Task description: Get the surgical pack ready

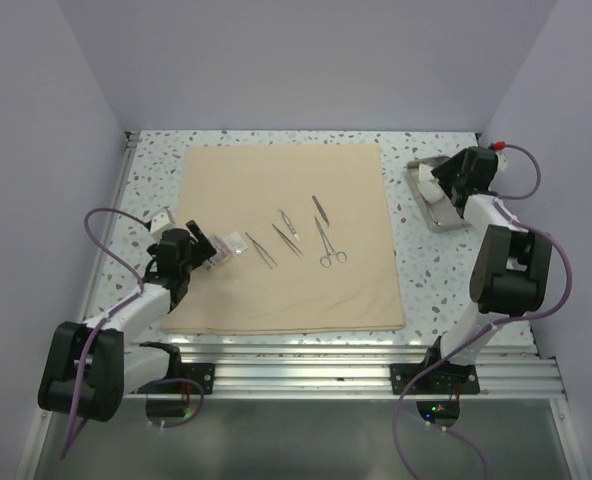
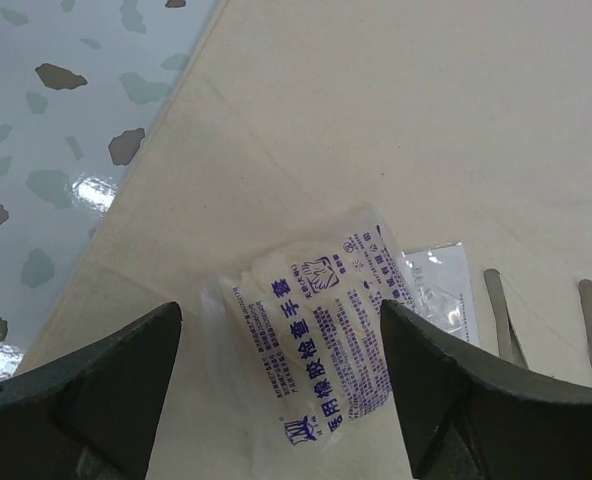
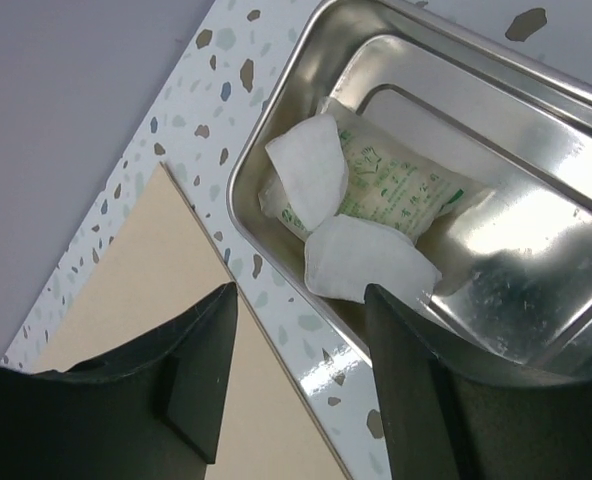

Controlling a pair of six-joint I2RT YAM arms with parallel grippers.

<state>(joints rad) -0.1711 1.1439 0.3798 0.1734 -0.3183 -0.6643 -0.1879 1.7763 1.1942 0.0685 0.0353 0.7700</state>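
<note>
The tan-beige cloth (image 1: 286, 235) lies flat as a square sheet on the speckled table. Several steel instruments (image 1: 301, 238) lie on its middle. A clear glove packet with blue print (image 2: 321, 325) lies near the cloth's left edge, on a second clear packet (image 2: 441, 290). My left gripper (image 1: 211, 247) is open, its jaws either side of the glove packet, above it. The steel tray (image 1: 431, 195) sits off the cloth at the back right. It holds a green-printed packet (image 3: 391, 185) and white gauze pads (image 3: 361, 260). My right gripper (image 3: 298, 330) is open over the tray's left rim.
Grey walls close the table on three sides. A metal rail (image 1: 346, 365) runs along the near edge by the arm bases.
</note>
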